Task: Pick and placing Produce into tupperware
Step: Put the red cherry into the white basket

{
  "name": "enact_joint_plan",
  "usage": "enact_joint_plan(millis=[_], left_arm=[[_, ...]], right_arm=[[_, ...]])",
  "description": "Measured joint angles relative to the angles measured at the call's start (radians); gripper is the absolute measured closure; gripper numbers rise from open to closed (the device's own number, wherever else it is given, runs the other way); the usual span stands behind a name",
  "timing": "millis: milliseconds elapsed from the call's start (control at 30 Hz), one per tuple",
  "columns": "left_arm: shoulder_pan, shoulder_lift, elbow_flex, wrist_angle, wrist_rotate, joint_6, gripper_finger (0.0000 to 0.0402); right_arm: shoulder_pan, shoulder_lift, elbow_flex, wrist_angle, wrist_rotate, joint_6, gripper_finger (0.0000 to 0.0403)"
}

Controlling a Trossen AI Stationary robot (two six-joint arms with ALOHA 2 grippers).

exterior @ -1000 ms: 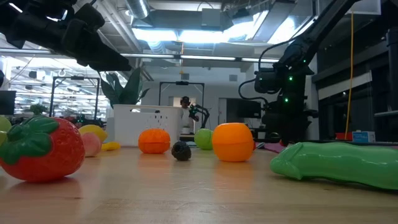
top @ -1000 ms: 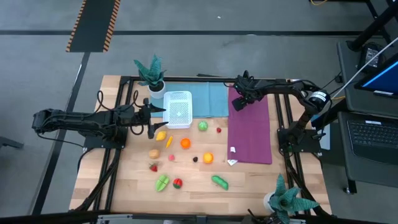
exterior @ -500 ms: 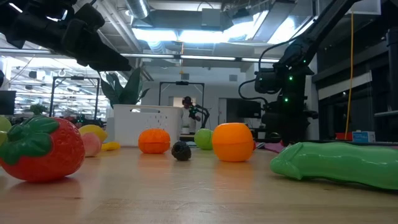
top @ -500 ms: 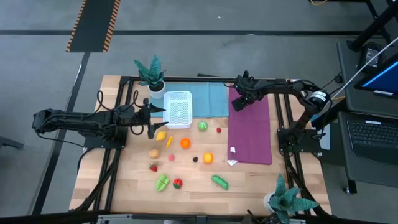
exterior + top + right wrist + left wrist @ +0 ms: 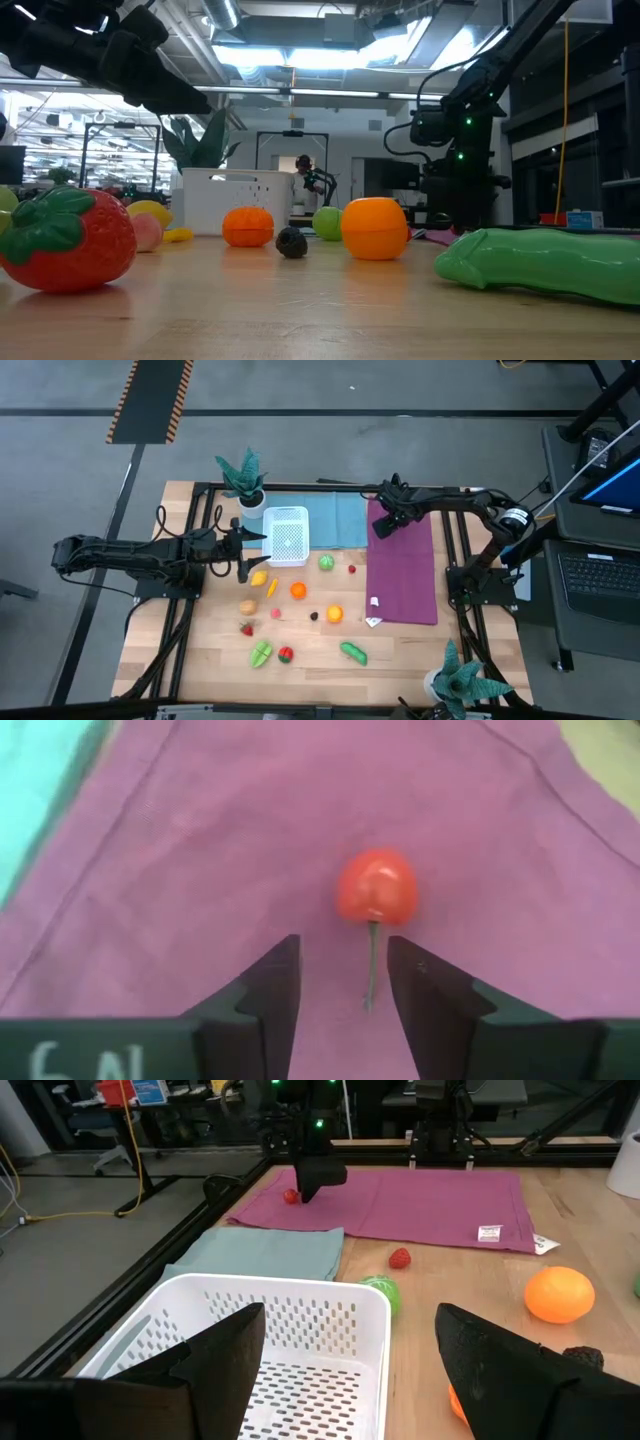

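Observation:
A small red cherry with a thin stem lies on the purple cloth near its far left corner. My right gripper points down over it, open, one finger on either side of the stem without touching it; the cherry lies just past the fingertips. In the high view this gripper is at the cloth's far end. The white tupperware sits mostly on a teal cloth. My left gripper hovers open at the tupperware's left wall. Loose produce lies on the table's near half.
A green ball, a small red piece, two orange fruits, yellow pieces and a green pod are scattered on the wood. Potted plants stand at the far left and near right.

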Motion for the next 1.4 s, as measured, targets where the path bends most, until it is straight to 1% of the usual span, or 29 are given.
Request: enact_joint_plan(millis=[1067, 1200, 1400], left_arm=[[0.0, 0.0, 0.0, -0.011, 0.0, 0.0, 0.0115], [0.0, 0.0, 0.0, -0.011, 0.0, 0.0, 0.0115], [0.0, 0.0, 0.0, -0.011, 0.0, 0.0, 0.0115]], right_arm=[[-0.016, -0.008, 0.0, -0.01, 0.003, 0.003, 0.025], [-0.016, -0.008, 0.0, -0.011, 0.003, 0.003, 0.0266], [-0.016, -0.007, 0.0, -0.011, 0.003, 0.003, 0.0305]])
